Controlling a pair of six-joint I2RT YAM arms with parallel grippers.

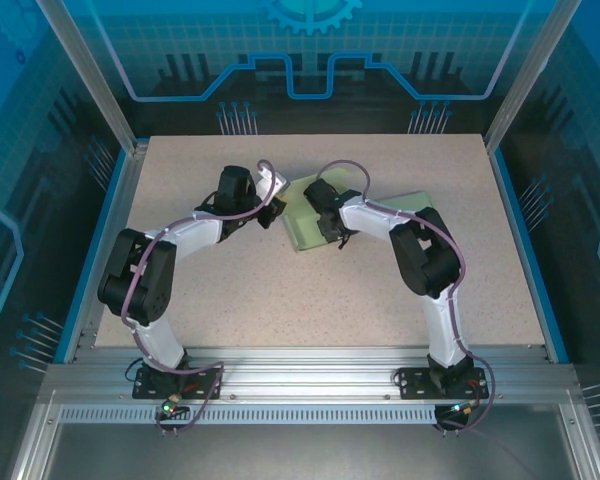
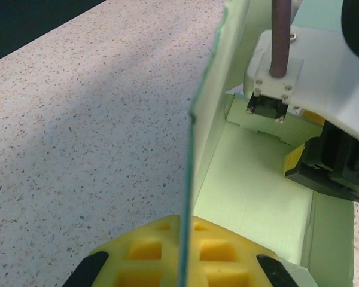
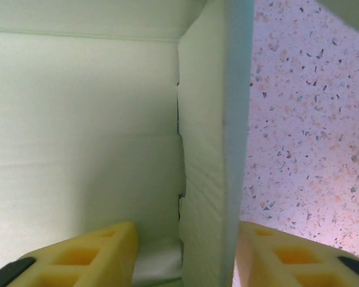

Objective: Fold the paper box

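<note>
The pale green paper box (image 1: 302,232) lies partly folded in the middle of the table. My left gripper (image 1: 276,203) is at its left side. In the left wrist view the yellow pads (image 2: 143,251) of the left gripper (image 2: 183,230) are shut on the thin upright wall (image 2: 218,113), seen edge-on. My right gripper (image 1: 330,232) reaches down into the box. In the right wrist view the right gripper (image 3: 188,239) straddles a thick folded side wall (image 3: 209,149). Its jaws stand open, with a gap between the left finger (image 3: 102,248) and the wall.
The speckled beige table (image 1: 280,300) spreads around the box. Blue-lit enclosure walls and aluminium posts (image 1: 92,90) ring it. The right arm's white wrist (image 2: 323,89) hangs close over the box floor (image 2: 257,191), just beyond my left fingers.
</note>
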